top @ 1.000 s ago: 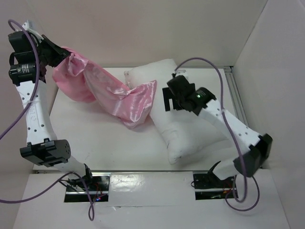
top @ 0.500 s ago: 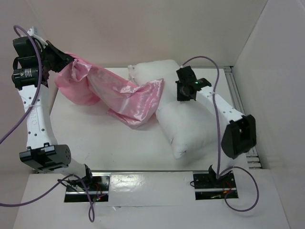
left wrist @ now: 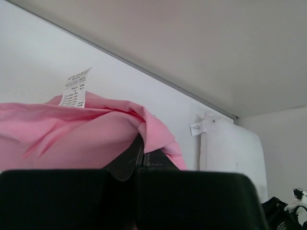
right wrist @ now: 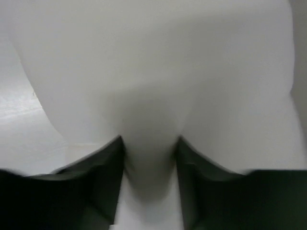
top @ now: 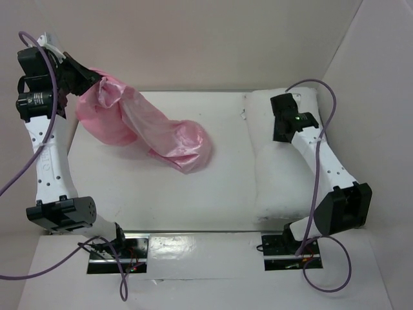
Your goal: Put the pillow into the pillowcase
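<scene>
The pink pillowcase (top: 151, 129) hangs from my left gripper (top: 89, 76) at the far left and trails down across the table to a bunched end near the middle. In the left wrist view the gripper (left wrist: 140, 146) is shut on a fold of the pillowcase (left wrist: 72, 134), beside a white care label (left wrist: 76, 89). The white pillow (top: 281, 177) lies lengthwise along the right side. My right gripper (top: 279, 106) sits at its far end. In the right wrist view a bulge of pillow (right wrist: 153, 72) shows at the opening right gripper (right wrist: 149, 148), between its parted dark fingers (right wrist: 103, 165).
White walls enclose the table (top: 142, 194) at the back and right, and the pillow lies close to the right wall (top: 374, 129). A purple cable (top: 310, 87) loops above the right wrist. A strip of bare table separates the pillowcase's end from the pillow.
My right arm has closed on the pillow and dragged it right, from under the pillowcase's end to the right wall. The pillowcase end now rests on the table. The left arm barely moved.
</scene>
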`<state>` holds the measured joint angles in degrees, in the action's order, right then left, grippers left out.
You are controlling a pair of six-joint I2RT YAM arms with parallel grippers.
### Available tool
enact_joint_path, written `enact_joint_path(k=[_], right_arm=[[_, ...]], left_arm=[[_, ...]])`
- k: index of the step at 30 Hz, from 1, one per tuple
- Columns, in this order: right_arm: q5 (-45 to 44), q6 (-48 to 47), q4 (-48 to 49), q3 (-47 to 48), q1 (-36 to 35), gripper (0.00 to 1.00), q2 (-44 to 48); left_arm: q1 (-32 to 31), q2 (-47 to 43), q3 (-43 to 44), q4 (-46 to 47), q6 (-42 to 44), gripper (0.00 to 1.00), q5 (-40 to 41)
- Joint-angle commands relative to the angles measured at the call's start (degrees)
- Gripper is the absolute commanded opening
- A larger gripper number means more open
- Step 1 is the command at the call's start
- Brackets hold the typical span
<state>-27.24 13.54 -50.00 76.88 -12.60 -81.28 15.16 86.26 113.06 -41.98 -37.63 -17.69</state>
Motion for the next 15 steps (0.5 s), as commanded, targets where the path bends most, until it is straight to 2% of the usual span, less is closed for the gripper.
enact_joint_path(k=[1,2,3,4,6,7,8,9,10,11,12,13,14,15], right_arm=[[2.5,-0.4,2.8,5.8,-4.2,0.59,-0.8],[3.2,-0.4,3.5,7.6,-5.9,0.85,-0.8],[4.2,-0.4,4.0,8.5,-9.2,0.91,-0.8],[6.2,0.2,4.6,9.5,-10.6,0.95,-0.8],[7.6,1.0,6.0,10.9,-13.4,0.95,-0.8],[8.9,1.9,6.7,11.5,-13.4,0.95,-1.6],[9.7,1.9,7.9,11.5,-14.3,0.95,-2.3],[10.2,2.7,8.5,11.5,-14.3,0.94,-2.8],[11.6,2.7,8.5,11.5,-14.3,0.94,-3.6],[12.3,2.7,9.0,11.5,-14.8,0.92,-4.1],[12.8,2.7,9.0,12.3,-14.8,0.92,-4.7],[12.8,2.7,8.2,12.3,-14.8,0.92,-4.7],[14.4,2.7,8.2,12.3,-14.8,0.92,-5.3],[15.0,2.7,8.2,12.3,-15.4,0.90,-5.3]], left_arm=[[-1.0,-0.5,2.3,2.4,0.6,0.00,-0.9],[-1.0,-0.5,1.3,2.4,0.6,0.00,-1.9],[-3.5,-1.2,0.0,2.4,1.8,0.00,-3.6],[-5.5,-1.7,-1.9,3.1,2.5,0.00,-5.8],[-11.0,-5.2,-13.6,6.2,1.9,0.00,-10.2],[-18.0,-7.1,-19.4,9.2,0.6,0.00,-10.2],[-21.6,-9.0,-31.1,12.7,-0.9,0.00,-10.2],[-25.1,-10.5,-35.8,16.5,-3.6,0.00,-10.2],[-31.2,-11.3,-38.9,20.4,-3.6,0.00,-10.2],[-33.6,-10.5,-40.4,20.4,-3.0,0.01,-10.8],[-35.2,-9.1,-39.1,18.0,0.6,0.14,-10.0],[-36.8,-7.4,-36.7,14.3,2.6,0.42,-8.2],[-36.9,-3.9,-34.0,6.3,4.6,0.55,-6.1],[-36.9,-2.7,-28.6,3.0,6.0,0.65,-1.2]])
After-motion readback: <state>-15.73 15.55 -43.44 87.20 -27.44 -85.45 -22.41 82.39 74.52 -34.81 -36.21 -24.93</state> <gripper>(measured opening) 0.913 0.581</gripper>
